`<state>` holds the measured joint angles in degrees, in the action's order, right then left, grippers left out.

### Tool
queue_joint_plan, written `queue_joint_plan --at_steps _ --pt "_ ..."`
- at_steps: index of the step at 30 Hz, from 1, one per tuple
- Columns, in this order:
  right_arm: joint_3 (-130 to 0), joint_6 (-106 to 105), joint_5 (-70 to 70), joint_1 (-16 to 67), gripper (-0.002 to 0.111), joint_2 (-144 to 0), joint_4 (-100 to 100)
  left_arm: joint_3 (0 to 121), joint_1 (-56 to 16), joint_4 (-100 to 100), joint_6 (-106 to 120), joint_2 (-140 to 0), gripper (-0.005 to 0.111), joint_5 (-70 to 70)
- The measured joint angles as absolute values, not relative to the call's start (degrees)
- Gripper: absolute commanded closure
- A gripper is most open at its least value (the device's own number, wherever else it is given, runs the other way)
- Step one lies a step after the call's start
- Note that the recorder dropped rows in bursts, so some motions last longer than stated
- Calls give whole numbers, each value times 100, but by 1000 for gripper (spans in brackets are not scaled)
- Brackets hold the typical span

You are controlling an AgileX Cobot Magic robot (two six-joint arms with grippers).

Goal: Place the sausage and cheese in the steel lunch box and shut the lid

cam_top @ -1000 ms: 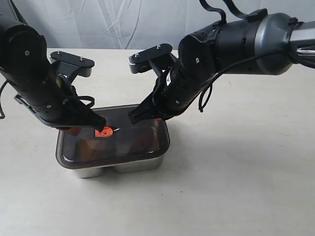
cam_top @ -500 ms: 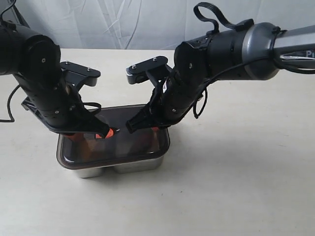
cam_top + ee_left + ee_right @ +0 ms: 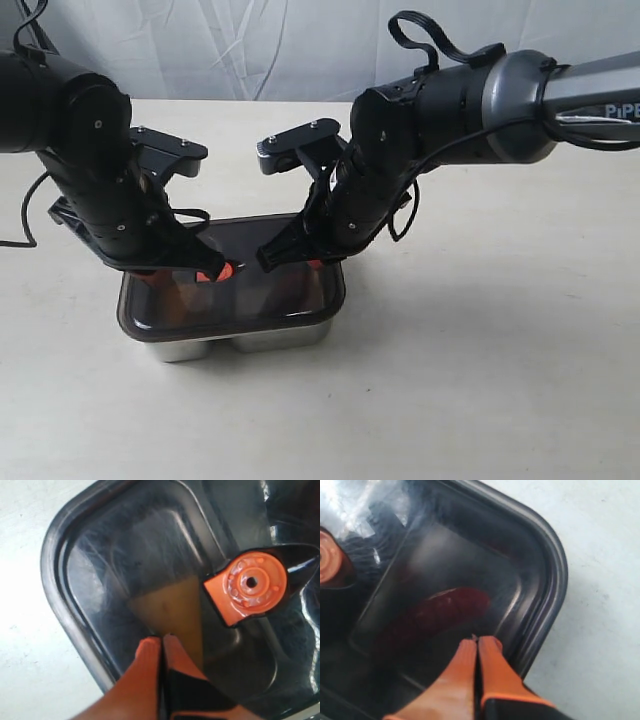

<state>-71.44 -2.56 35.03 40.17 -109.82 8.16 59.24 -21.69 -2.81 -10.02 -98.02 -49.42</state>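
The steel lunch box (image 3: 250, 338) stands on the pale table (image 3: 480, 380). The lid (image 3: 240, 305) lies on top of it, dark and half transparent, and covers it to all edges. Only the front steel wall shows under the lid's rim. The left gripper (image 3: 207, 267) points down at the lid near its left end, with its tip well to the left of the small orange valve (image 3: 222, 271). The right gripper (image 3: 269, 259) comes down from the other side, its tip far right of the valve, near the lid's right end. Both tips seem to touch the lid. A brownish shape shows dimly through the lid's left half. A white cloth (image 3: 250, 50) hangs behind the table.
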Motion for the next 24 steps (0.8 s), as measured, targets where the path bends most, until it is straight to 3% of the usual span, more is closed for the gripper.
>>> queue_joint_plan --at_steps 24 --pt "-7218 -261 3581 4017 109 -11035 910 5530 -2169 -236 -1015 -9705 106 -4431"
